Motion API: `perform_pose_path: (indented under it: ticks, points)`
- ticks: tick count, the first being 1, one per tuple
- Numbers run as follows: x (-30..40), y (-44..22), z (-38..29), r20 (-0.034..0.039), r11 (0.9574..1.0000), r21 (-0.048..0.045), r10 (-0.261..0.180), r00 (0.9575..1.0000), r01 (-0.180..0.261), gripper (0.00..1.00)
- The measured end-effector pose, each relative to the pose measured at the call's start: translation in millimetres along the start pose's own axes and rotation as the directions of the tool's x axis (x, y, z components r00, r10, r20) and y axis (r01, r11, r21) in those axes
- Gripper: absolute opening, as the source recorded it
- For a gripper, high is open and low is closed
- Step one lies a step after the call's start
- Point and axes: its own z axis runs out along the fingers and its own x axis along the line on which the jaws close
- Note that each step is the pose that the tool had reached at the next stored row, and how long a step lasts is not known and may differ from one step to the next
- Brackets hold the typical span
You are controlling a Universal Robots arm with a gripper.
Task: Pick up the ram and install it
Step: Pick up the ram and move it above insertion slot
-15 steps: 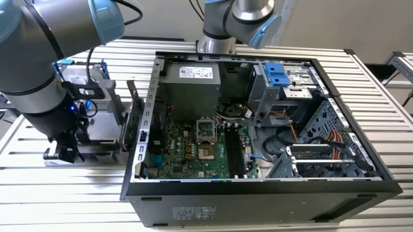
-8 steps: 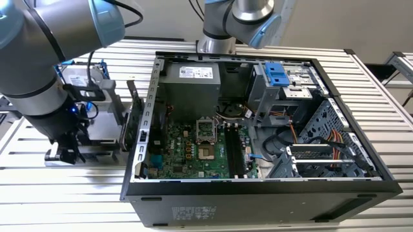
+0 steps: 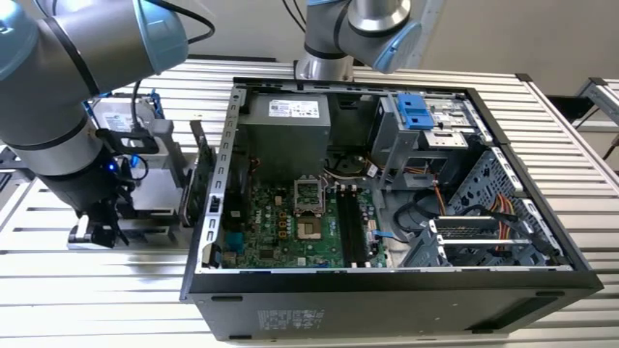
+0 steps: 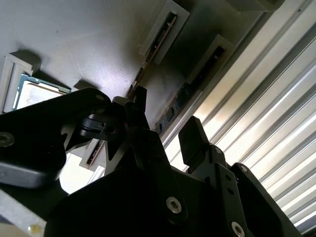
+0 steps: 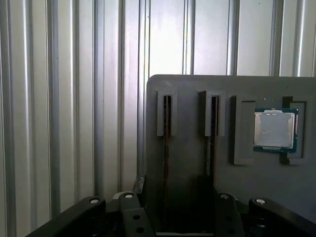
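so your pincer (image 4: 165, 106) is down over the grey holder (image 5: 187, 91) on the table (image 5: 59, 98), off to the exterior view's left of the open pc case (image 3: 387, 297). it's closing, fingers (image 4: 191, 140) still spread with nothing clamped. the ram (image 5: 166, 148) stands on edge in a slot of that holder, with a second stick (image 5: 211, 148) in the slot beside it, so nothing's picked yet. in the second wrist view one finger sits roughly over the inner slot line and the other hangs past the slot by the holder's edge. honestly can't tell if you're straddling one stick or both.

my take on doing this grab well: get the fingers square to the stick so the pads land flat on its faces, centre them along its length, and make sure just one stick is in the gap before you close. pinch it crooked and i'd guess it binds in the slot.

room-wise: the outer slot is just beside the holder's rim with bare slatted table past it, so that side's free. the other side has the neighbour stick, then the cpu (image 5: 275, 129) in its pocket, so it's tight there. the case's side wall (image 3: 220, 174) stands near the holder, mind it. the memory slots (image 3: 353, 225) on the board look bare to me.
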Motion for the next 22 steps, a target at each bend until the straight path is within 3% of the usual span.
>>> perform_pose_path:
  ticks: [9,10,17,18,22]
  points:
    - [0.0,0.0,0.4,0.0002,1.0,0.0003,0.0,1.0,0.0,0.0]
    - [0.0,0.0,0.4,0.0,1.0,0.0002,0.0,1.0,0.0,1.0]
    - [0.0,0.0,0.6,0.0002,1.0,0.0003,0.0,1.0,0.0,1.0]
    - [0.0,0.0,0.6,0.0002,1.0,0.0002,0.0,1.0,0.0,0.0]
    - [0.0,0.0,0.8,0.0002,1.0,0.0003,0.0,1.0,0.0,0.0]
